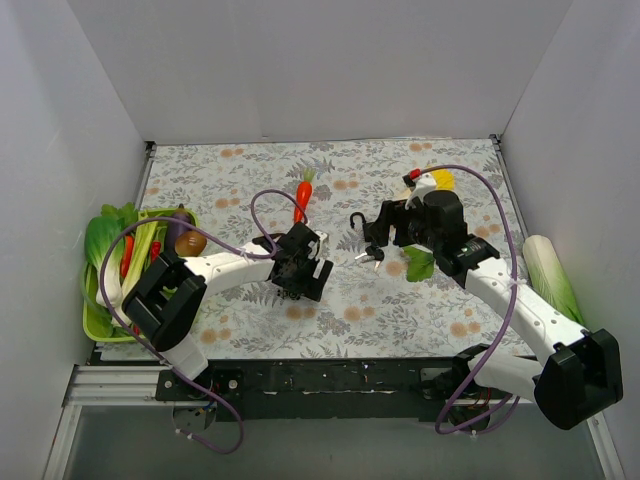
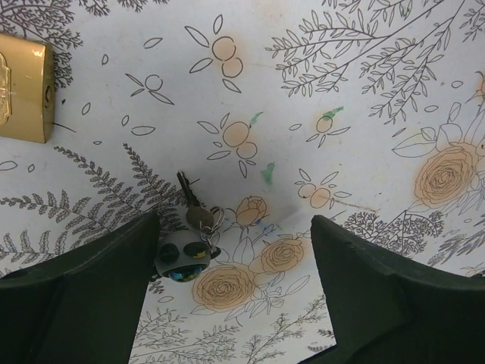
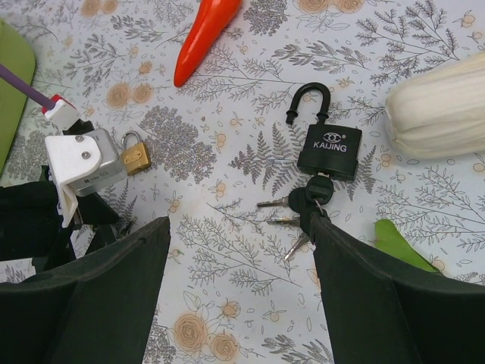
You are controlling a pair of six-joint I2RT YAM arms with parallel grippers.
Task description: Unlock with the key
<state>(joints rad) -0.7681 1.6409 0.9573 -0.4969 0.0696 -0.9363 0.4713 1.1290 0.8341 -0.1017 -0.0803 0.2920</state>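
Key (image 2: pixel 193 206) lies flat on the cloth (image 2: pixel 364 91) near the brass padlock (image 2: pixel 23 87), under the wide, empty left gripper (image 2: pixel 235 227). The right gripper (image 3: pixel 241 227), also wide, hovers near the black padlock (image 3: pixel 329 148). Off-centre closing may push it away.

Right claw (image 3: pixel 241 227), jaws spread wide, over floral bench (image 3: pixel 242 311). Black padlock (image 3: pixel 329 148), shackle open, just far of right finger (image 3: pixel 379 303); key bunch (image 3: pixel 292 220) at its near end. Small brass padlock (image 3: pixel 136 154) left. Carrot (image 3: pixel 203 38) far; white vegetable (image 3: pixel 439 106) far right.
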